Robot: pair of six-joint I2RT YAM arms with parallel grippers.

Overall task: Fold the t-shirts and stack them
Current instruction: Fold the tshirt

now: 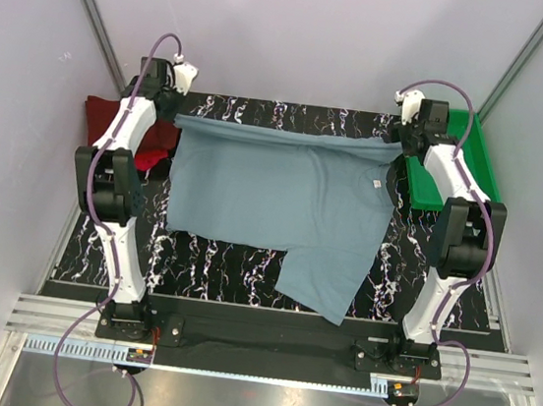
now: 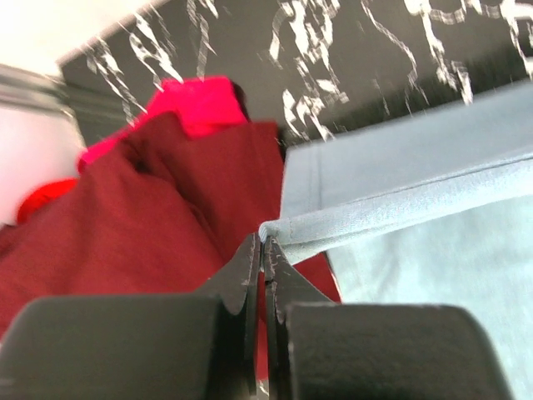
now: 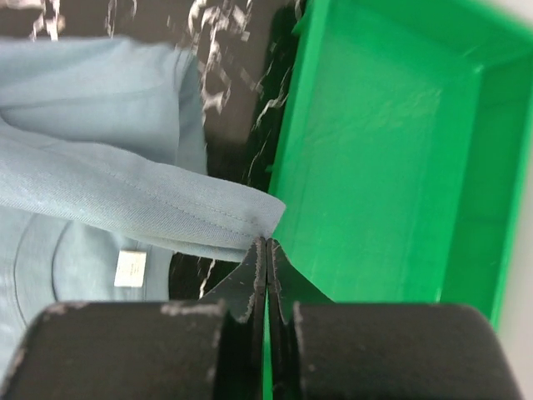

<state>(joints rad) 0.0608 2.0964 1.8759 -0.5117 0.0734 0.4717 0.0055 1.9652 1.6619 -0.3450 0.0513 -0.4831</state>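
Left claw [image 2: 263, 243]: jaws pressed together, pinching a folded corner of the grey-blue t-shirt [image 2: 433, 275]. The hem doubles over right at my fingertips.

Right claw [image 3: 266, 243]: also closed, nipping the opposite corner of the same shirt, where the stitched edge comes to a point.

Between my two claws the folded edge runs as a straight band across the far side of the counter [image 1: 235, 258]. The rest of the shirt lies spread flat toward the near edge, covering the middle of the marbled surface. One part reaches further forward on the right. A white neck label [image 3: 130, 268] shows on the cloth near my right claw.

Beside my left claw, at the far-left corner of the counter, lies the maroon t-shirt [image 2: 125, 242], rumpled. The blue corner I hold sits in front of it in the wrist view. The red t-shirt [image 2: 196, 104] lies against the maroon one.

Just beside my right claw, at the far right, sits the green tray [image 3: 375, 150]. The shirt corner hangs near the tray's left wall; I cannot tell if it touches.
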